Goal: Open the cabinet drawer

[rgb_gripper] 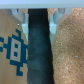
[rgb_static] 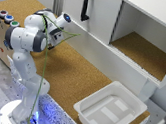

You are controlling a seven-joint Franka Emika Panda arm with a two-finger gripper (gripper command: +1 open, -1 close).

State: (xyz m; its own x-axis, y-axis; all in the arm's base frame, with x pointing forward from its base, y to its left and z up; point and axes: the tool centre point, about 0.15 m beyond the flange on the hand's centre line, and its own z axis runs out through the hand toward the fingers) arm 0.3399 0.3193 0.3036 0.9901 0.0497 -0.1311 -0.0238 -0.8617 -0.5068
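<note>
Looking down from the exterior view, I see the white Franka arm [rgb_static: 31, 39] bent over the cork-topped counter [rgb_static: 70, 78], its wrist near the large white boxy cabinet [rgb_static: 139, 25]. The long, low white drawer front [rgb_static: 104, 57] runs along the cabinet's base, flush and closed. The fingers [rgb_gripper: 22, 20] show only as pale stubs flanking a dark vertical strip [rgb_gripper: 39, 50]; they are partly open. A white plastic tub [rgb_static: 109, 109] sits on the counter.

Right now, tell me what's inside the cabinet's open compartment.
The cabinet has an open compartment showing only a bare cork floor and white walls. Its near front corner is hidden by the door, and the drawer below is shut, so its contents are unseen.
</note>
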